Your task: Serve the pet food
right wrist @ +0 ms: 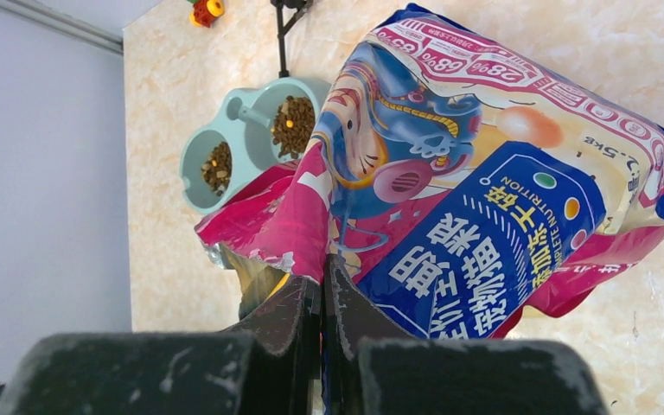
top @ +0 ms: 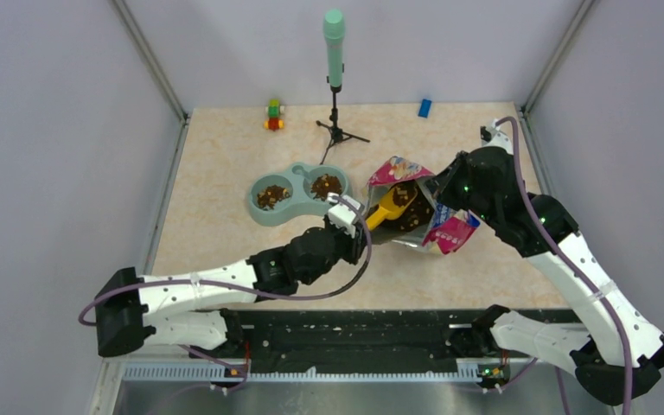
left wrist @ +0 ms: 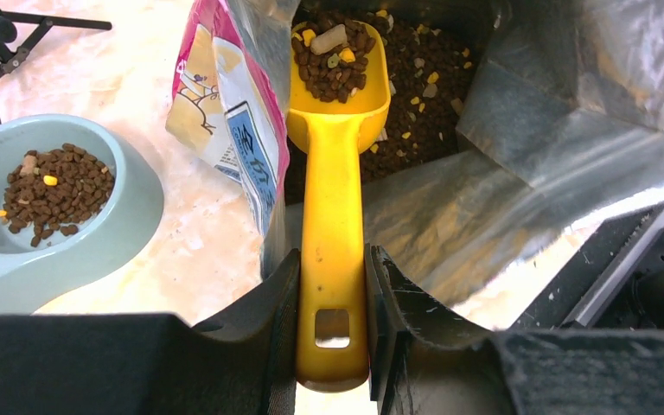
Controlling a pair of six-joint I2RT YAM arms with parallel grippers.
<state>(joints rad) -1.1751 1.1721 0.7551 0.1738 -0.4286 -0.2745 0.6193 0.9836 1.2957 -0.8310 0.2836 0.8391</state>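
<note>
My left gripper (left wrist: 332, 285) is shut on the handle of the yellow scoop (left wrist: 333, 199). The scoop's bowl sits inside the open cat food bag (left wrist: 527, 147) and is heaped with brown pet food (left wrist: 333, 60). More pet food (left wrist: 432, 95) lies loose in the bag. My right gripper (right wrist: 322, 294) is shut on the bag's (right wrist: 484, 173) edge and holds its mouth up. The light-blue double bowl (top: 295, 203) stands left of the bag, with pet food in its left well (top: 271, 195) and right well (top: 326, 185). In the top view my left gripper (top: 359, 232) is at the bag's (top: 419, 203) mouth.
A green microphone on a black tripod (top: 335, 86) stands behind the bowl. A small toy of coloured blocks (top: 273, 114) and a blue block (top: 424, 107) lie near the back wall. Grey walls enclose the table on three sides.
</note>
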